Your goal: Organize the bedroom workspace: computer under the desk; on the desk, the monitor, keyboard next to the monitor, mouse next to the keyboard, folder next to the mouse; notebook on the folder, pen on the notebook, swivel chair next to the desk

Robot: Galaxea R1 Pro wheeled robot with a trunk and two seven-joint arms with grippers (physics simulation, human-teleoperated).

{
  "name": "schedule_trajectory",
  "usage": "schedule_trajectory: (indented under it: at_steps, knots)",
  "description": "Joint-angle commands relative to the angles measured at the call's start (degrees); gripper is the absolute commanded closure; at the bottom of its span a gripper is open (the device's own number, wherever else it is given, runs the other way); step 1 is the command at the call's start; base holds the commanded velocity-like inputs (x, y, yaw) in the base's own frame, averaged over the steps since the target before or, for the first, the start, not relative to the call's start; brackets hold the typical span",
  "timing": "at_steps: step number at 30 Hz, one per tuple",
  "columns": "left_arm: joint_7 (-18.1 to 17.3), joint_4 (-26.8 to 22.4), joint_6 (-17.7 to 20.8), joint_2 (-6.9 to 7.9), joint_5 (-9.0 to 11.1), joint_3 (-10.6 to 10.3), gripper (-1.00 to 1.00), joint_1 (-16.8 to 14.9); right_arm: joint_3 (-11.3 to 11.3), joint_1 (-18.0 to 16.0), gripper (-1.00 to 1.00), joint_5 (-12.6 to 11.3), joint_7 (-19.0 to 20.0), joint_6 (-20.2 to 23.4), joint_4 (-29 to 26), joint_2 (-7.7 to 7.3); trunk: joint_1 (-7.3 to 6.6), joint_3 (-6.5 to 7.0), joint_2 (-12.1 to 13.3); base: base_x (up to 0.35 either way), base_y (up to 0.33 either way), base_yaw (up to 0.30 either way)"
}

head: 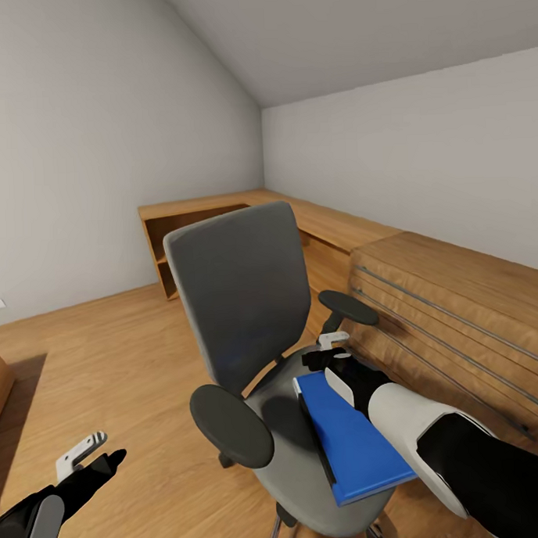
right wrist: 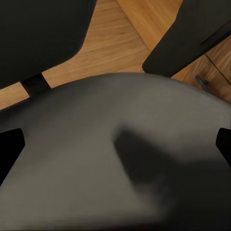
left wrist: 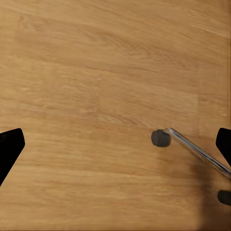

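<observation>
The grey swivel chair [head: 239,301] stands in the middle of the room, its front turned toward me at an angle. The bright-blue folder [head: 355,449] lies flat on its seat [right wrist: 96,159]. My right gripper [head: 332,349] hovers open just above the seat at the folder's far end, near the right armrest [head: 347,307]; its wrist view looks down on the bare seat between widely parted fingers [right wrist: 10,149]. My left gripper [head: 91,457] hangs open over the wood floor left of the chair. The monitor, keyboard, mouse, computer, notebook and pen are out of view.
A light-wood drawer chest [head: 459,315] stands close on the chair's right. A light-wood desk runs along the back wall. One chrome chair leg with a black castor [left wrist: 160,138] lies below my left gripper [left wrist: 115,144]. Open floor [head: 93,363] spreads to the left.
</observation>
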Motion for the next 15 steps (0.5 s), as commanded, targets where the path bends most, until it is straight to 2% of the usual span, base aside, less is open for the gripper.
schedule_trajectory:
  at_steps: [1,15]
  knots:
    - [0.45,-0.06,0.25,0.0,0.6,0.01,-1.0,-0.03,0.48,-0.03,-1.0,-0.4,-0.36,0.32,-0.12,-0.02,-0.01,-0.05,-0.02,0.0,0.0,0.0]
    - [0.45,-0.24,0.28,0.08,0.6,-0.07,-1.0,-0.03,0.57,0.05,-1.0,-0.32,-0.36,0.41,-0.14,-0.34,-0.01,-0.05,-0.02,0.0,0.0,0.0]
